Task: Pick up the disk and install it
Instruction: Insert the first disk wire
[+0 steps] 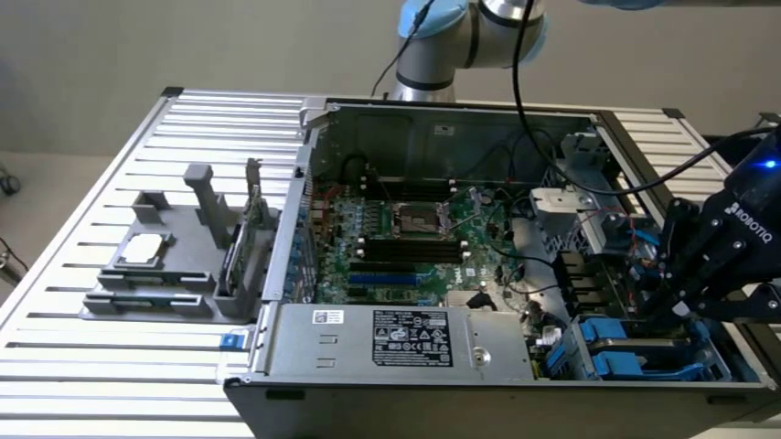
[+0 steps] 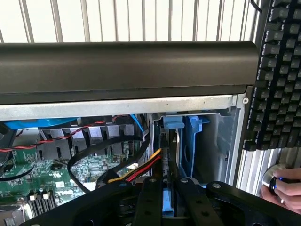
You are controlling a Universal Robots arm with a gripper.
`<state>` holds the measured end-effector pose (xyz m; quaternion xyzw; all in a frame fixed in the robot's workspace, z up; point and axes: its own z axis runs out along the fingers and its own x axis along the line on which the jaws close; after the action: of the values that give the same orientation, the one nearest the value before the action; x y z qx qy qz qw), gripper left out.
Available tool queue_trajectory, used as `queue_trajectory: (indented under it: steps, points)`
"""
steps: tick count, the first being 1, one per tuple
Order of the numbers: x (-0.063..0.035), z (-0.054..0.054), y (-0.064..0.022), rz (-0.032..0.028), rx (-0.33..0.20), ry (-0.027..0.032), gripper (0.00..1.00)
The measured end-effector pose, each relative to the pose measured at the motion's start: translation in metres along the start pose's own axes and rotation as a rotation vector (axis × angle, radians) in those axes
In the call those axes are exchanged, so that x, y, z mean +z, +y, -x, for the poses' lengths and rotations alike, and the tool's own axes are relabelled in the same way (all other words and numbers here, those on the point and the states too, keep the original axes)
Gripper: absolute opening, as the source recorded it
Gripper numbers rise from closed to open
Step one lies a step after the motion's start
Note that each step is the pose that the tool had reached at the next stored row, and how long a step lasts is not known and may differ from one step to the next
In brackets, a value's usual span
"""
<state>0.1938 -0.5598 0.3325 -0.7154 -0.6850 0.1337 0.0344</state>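
Slats of pale metal make the surface, carrying an open boxy computer case. At its corner drive bay the black pincer is clamped on the disk, a thin blue-framed slab held edge-on. Red and yellow cables crowd just beside it.

Even soft light; slatted table glares white; computer case interior shadowed.
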Motion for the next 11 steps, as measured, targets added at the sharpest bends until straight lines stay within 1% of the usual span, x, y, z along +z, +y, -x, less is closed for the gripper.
queue_trajectory:
  steps: [7,11]
  points:
    - [-0.0011,0.0001,0.0039,-0.0016,0.0,-0.0004,0.16]
    - [-0.0011,0.0005,0.0046,-0.0033,0.0,-0.0001,0.16]
